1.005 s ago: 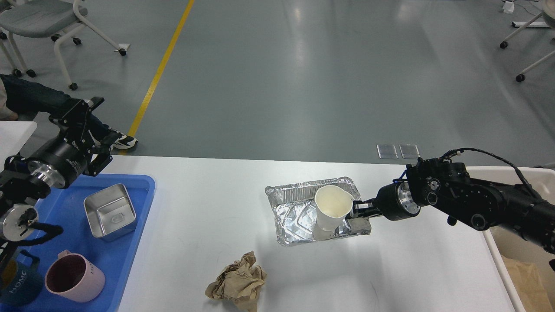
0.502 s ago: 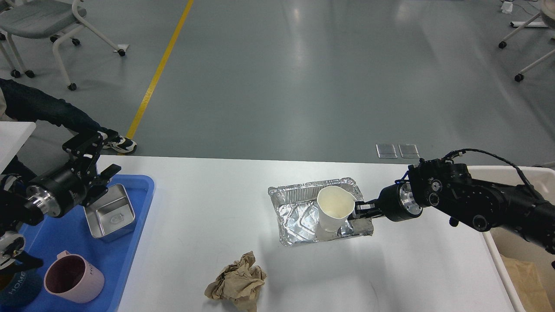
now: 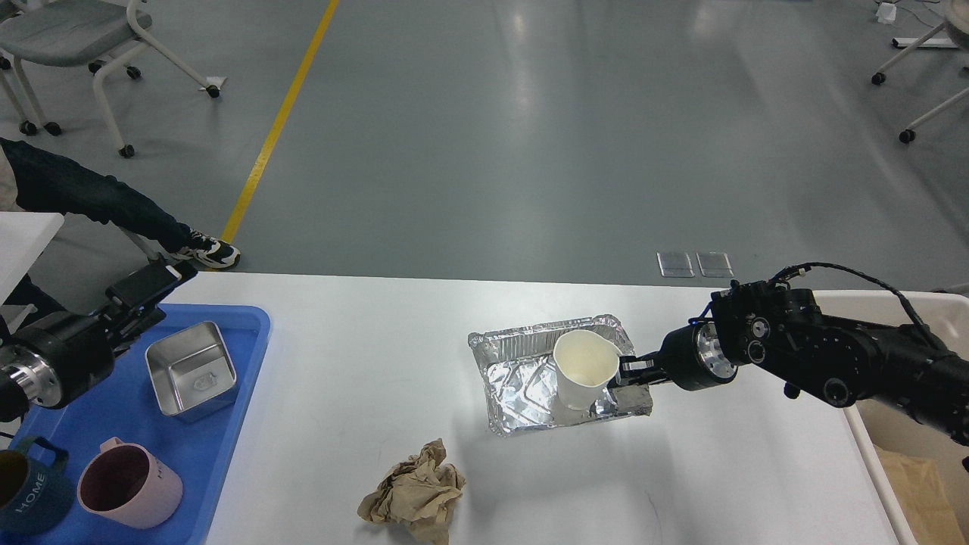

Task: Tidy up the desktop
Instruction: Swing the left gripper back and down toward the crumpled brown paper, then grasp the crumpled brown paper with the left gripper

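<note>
Left fingers (image 3: 144,284) lower now, grip indistinct.

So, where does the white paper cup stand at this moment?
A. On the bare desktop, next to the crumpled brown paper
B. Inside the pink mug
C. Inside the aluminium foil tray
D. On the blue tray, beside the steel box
C: the white paper cup stands upright inside the aluminium foil tray held above the desktop, with the right gripper at its rim.
</note>
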Action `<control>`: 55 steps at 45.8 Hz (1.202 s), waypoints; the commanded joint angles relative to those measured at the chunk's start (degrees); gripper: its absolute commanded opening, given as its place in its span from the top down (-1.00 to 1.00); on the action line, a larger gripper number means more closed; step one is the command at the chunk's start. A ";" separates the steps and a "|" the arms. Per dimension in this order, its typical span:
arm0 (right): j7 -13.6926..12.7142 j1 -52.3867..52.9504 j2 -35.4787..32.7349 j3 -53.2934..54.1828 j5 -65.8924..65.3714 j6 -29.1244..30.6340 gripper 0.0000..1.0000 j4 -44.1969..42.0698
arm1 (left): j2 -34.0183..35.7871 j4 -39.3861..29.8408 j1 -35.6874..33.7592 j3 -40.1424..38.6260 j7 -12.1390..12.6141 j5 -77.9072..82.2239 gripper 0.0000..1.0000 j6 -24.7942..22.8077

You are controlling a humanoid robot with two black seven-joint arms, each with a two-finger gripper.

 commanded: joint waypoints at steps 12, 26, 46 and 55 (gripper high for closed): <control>0.04 -0.14 0.14 0.00 0.00 0.00 1.00 0.03 | 0.14 -2.18 -0.15 10.78 0.27 2.86 -0.89 0.44; -0.05 -0.40 0.75 0.00 -0.18 -0.09 1.00 -0.14 | -5.74 -0.43 -5.85 14.29 0.36 8.04 -0.89 -1.84; -0.05 -0.40 0.49 -0.09 -0.18 -0.27 1.00 -0.14 | -23.50 8.98 -22.90 40.74 0.36 10.42 -0.89 -4.31; -0.05 -1.11 1.11 0.00 -0.35 -0.35 1.00 -0.23 | -28.25 10.91 -25.37 50.24 0.54 10.42 -0.90 -4.31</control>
